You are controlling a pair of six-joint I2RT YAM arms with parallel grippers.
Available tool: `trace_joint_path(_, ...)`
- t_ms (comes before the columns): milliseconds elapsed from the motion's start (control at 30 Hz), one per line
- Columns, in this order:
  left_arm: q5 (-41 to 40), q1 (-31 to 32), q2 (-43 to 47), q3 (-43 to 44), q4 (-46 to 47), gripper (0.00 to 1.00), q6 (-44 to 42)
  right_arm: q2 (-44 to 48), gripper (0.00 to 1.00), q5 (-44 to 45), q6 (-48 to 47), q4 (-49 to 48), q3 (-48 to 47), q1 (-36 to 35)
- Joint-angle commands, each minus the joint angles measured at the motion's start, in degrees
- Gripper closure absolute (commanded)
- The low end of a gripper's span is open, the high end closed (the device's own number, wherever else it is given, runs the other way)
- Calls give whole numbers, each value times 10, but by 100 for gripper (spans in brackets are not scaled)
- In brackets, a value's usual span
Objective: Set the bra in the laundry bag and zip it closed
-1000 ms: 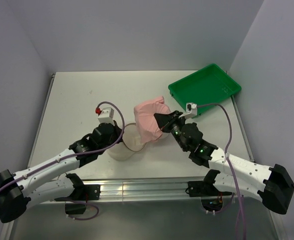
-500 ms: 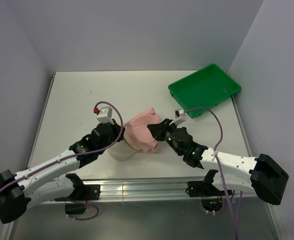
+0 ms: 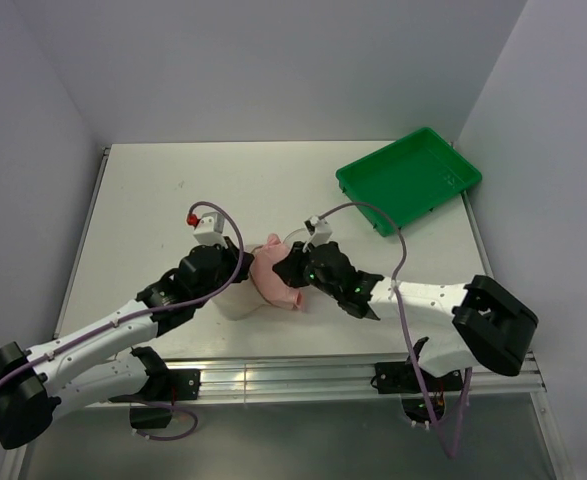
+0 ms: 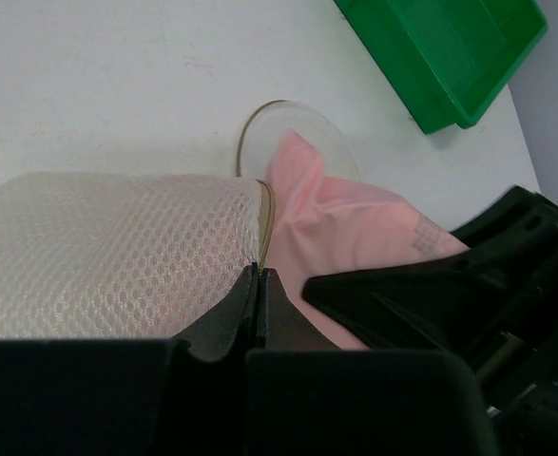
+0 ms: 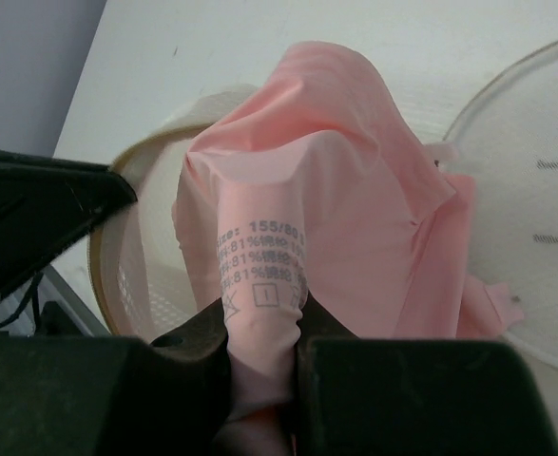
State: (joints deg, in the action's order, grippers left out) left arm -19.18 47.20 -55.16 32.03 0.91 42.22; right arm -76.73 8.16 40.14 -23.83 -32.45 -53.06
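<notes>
The pale pink bra is bunched at the open mouth of the cream mesh laundry bag, partly inside it. My right gripper is shut on a fold of the bra, with its printed size label between the fingers. My left gripper is shut on the bag's rim and holds the mesh half up. The bag's other half lies flat on the table behind the bra; it also shows in the right wrist view with a dark mark on it.
A green plastic tray sits at the back right of the white table, also in the left wrist view. The two arms meet closely near the table's centre. The table's front edge runs well in front of their grippers.
My right gripper has carried the bra left and down, from above the table beside the bag into the bag's open mouth. The left gripper has kept its hold on the rim.
</notes>
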Motion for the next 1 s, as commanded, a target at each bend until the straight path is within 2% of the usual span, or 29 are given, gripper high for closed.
trace_joint_path(0,40,-2,19,-6,45,100,-10,-28,100,-41,-37,5,-62,-4)
trace_joint_path(233,76,-2,33,-25,74,100,-10,-110,100,-79,-30,26,-140,-10)
trace_joint_path(433,50,-3,55,-54,100,100,-19,-146,100,-104,-2,5,-140,-18)
trace_joint_path(500,41,-4,63,-57,104,100,-31,-142,100,-87,-3,7,-133,-25)
trace_joint_path(700,48,-13,49,-56,132,100,-40,-33,100,-36,-11,18,-75,-27)
trace_joint_path(867,109,-11,-39,4,194,100,-45,55,100,-16,-23,78,-60,-26)
trace_joint_path(967,133,-8,-60,22,225,100,-41,85,100,-3,-19,93,-45,-27)
